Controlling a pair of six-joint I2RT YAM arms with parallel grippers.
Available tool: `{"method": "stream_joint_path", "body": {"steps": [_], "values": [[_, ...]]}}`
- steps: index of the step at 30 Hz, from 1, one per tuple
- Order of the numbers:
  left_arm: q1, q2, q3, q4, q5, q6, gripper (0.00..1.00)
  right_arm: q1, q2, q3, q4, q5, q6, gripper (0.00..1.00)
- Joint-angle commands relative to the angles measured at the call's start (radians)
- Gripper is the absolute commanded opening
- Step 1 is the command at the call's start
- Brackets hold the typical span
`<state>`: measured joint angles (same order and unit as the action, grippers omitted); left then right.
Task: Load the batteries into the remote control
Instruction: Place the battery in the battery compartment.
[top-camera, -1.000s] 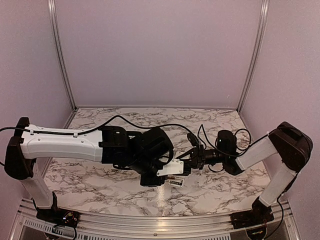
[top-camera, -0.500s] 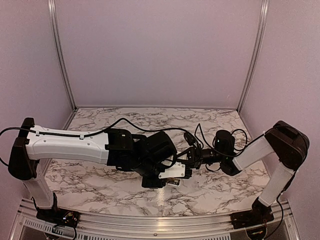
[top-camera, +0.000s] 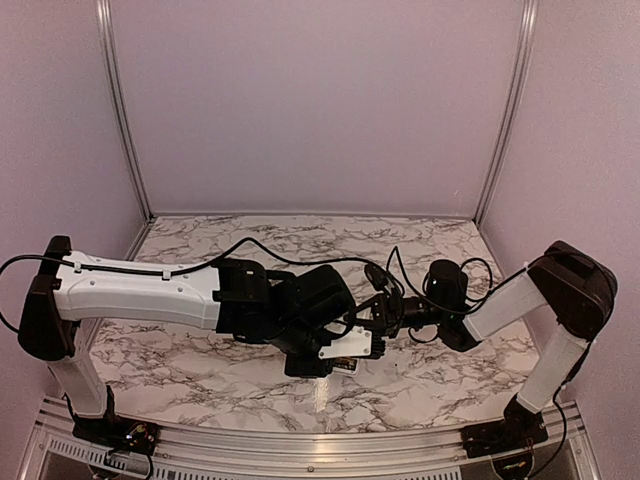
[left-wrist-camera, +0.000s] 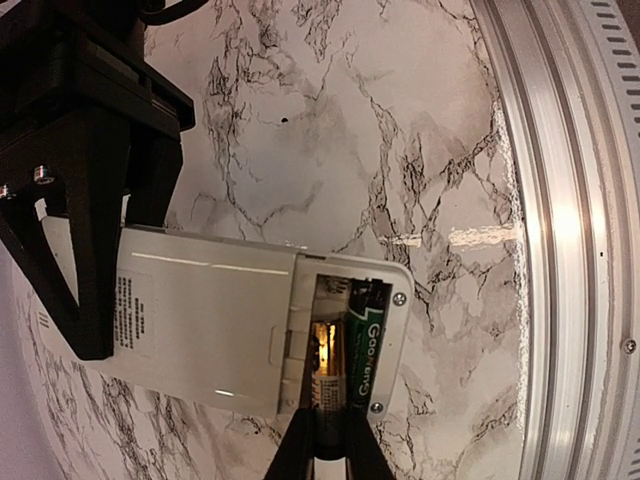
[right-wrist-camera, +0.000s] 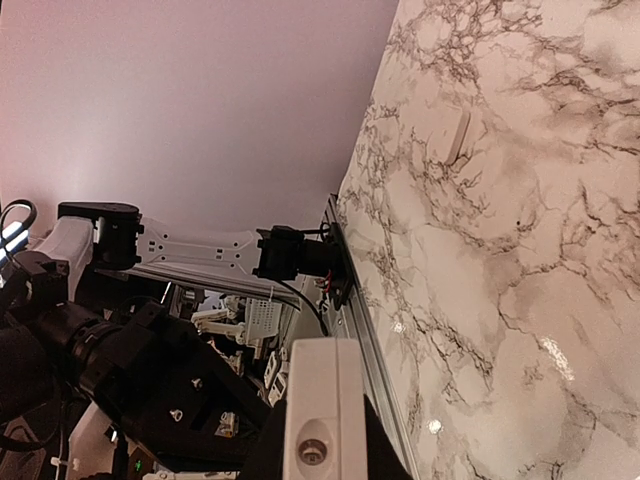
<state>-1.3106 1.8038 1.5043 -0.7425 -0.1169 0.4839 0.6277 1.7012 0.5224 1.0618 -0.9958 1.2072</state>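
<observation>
The white remote control (left-wrist-camera: 200, 310) is held off the table, back side up, with its battery bay open. One green battery (left-wrist-camera: 368, 345) lies seated in the bay. My left gripper (left-wrist-camera: 328, 455) is shut on a second, gold-and-dark battery (left-wrist-camera: 332, 385), whose front end lies in the empty slot beside the green one. My right gripper (right-wrist-camera: 322, 440) is shut on the other end of the remote (right-wrist-camera: 322, 400), seen end-on there. In the top view the two grippers meet over the table's front middle at the remote (top-camera: 350, 345).
A small pale rectangular piece (right-wrist-camera: 447, 135) lies flat on the marble table (top-camera: 200, 370). The table's metal front rail (left-wrist-camera: 560, 250) runs close beside the remote. Black cables (top-camera: 400, 265) loop behind the right wrist.
My left arm has moved slightly down and closer to the remote. The right gripper has shifted the remote slightly left towards it.
</observation>
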Motion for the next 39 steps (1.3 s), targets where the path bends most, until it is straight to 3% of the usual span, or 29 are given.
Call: {"method": "stream_joint_path", "body": {"steps": [1,8,12,26,34,39], "values": [[-0.007,0.024,0.03,-0.017,-0.005,0.009,0.01,0.015,0.017,0.036,0.062,0.007,0.026,0.0],[-0.01,0.035,0.043,-0.02,-0.006,0.009,0.04,0.015,0.022,0.041,0.082,0.003,0.044,0.0],[-0.01,0.032,0.046,-0.02,-0.016,0.002,0.14,0.014,0.023,0.044,0.084,0.002,0.044,0.0],[0.0,-0.054,0.019,-0.002,-0.079,-0.028,0.35,0.015,0.02,0.036,0.086,-0.004,0.035,0.0],[0.044,-0.183,-0.068,0.077,0.063,-0.082,0.37,-0.008,-0.013,0.023,0.074,0.007,0.018,0.0],[0.166,-0.314,-0.224,0.266,0.146,-0.266,0.39,-0.036,-0.06,0.01,0.057,0.018,0.001,0.0]]}}
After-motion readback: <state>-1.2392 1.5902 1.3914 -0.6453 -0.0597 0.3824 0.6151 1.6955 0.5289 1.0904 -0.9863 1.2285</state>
